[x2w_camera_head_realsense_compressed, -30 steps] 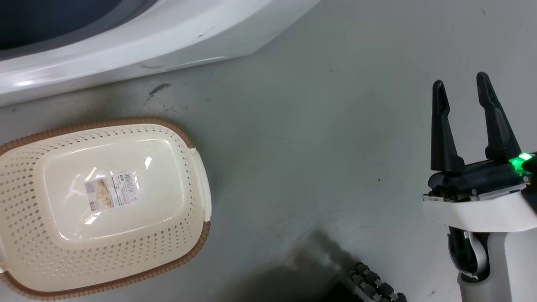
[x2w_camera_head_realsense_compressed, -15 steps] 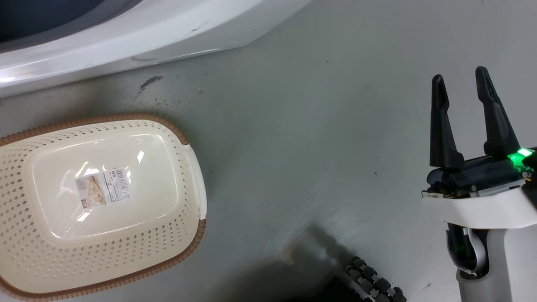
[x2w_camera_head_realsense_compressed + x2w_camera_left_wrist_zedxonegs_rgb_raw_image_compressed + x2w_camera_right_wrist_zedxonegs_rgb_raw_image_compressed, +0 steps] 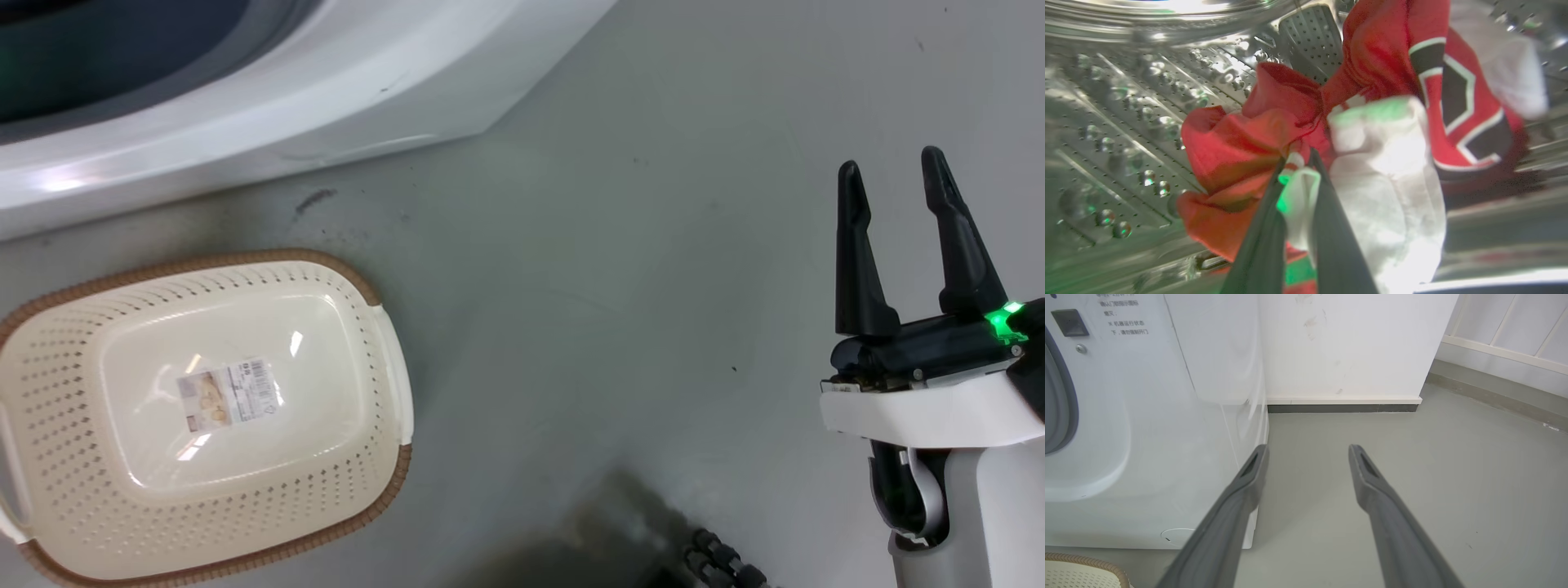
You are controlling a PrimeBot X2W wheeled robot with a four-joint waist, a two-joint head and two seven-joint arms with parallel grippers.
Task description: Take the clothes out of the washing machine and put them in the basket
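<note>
In the left wrist view the clothes (image 3: 1372,122), red jersey fabric with black white-edged markings and white cloth parts, lie bunched inside the shiny perforated drum (image 3: 1126,122) of the washing machine (image 3: 245,106). My left gripper (image 3: 1296,159) is shut on a fold of the clothes where white and red cloth meet. The cream basket (image 3: 204,408) with a brown rim and a label stands on the floor just in front of the machine, with nothing in it. My right gripper (image 3: 892,167) hovers open over bare floor to the right, holding nothing.
Grey floor (image 3: 612,286) stretches between the basket and my right arm. A dark ribbed cable or wheel part (image 3: 722,563) shows at the bottom edge. In the right wrist view a white wall with a skirting board (image 3: 1343,404) stands behind the machine's right side.
The head view has shifted slightly, down then back up, so basket and machine slide in the picture. My right gripper stays open in about the same place.
</note>
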